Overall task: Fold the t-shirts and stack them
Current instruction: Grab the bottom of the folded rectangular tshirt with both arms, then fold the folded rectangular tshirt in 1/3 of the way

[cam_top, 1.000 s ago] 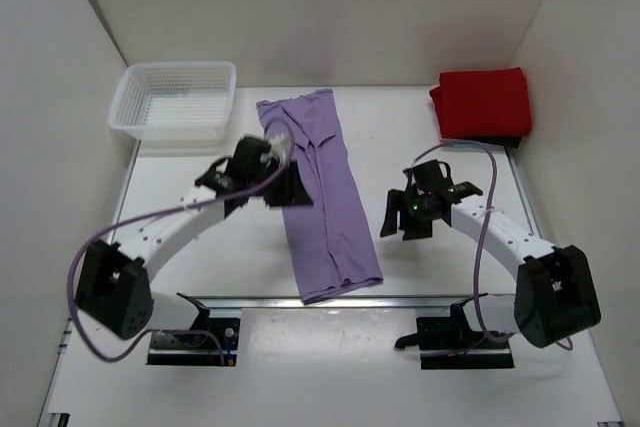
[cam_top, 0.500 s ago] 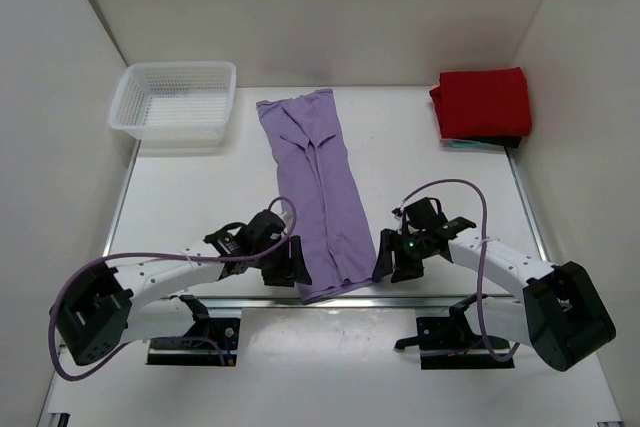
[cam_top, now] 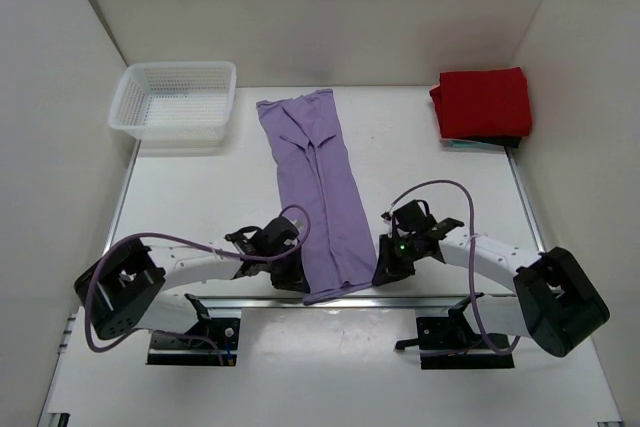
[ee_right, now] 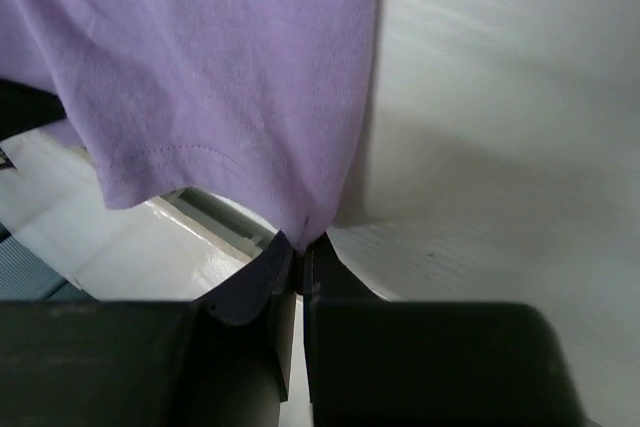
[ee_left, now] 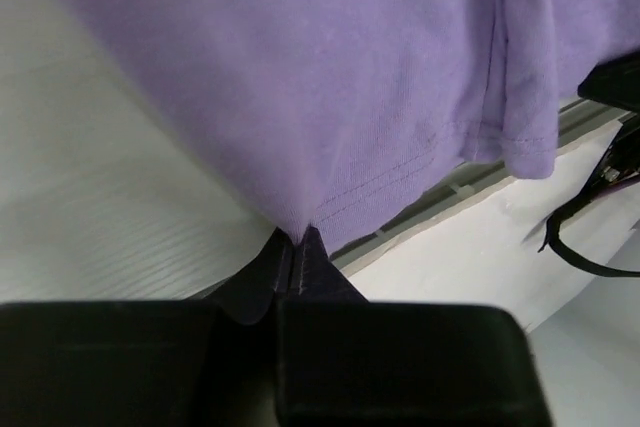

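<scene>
The white mesh basket (cam_top: 175,97) sat at ten o'clock on the table (cam_top: 200,197). At seven o'clock, the left gripper (cam_top: 293,279) was clamped tight on a near hem corner of the lavender t-shirt (cam_top: 320,182). The shirt lay as a long strip from twelve to six. The right gripper (cam_top: 386,269) was pinched closed on the other hem corner at five o'clock. The folded red t-shirt (cam_top: 483,102) rested at two o'clock.

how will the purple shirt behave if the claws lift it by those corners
Probably floppy: the purple shirt puckers at its hem where the left claw and right claw pinch the near corners. It lies flat and thin, so it is likely light. The unheld middle would probably sag between the grips.
</scene>
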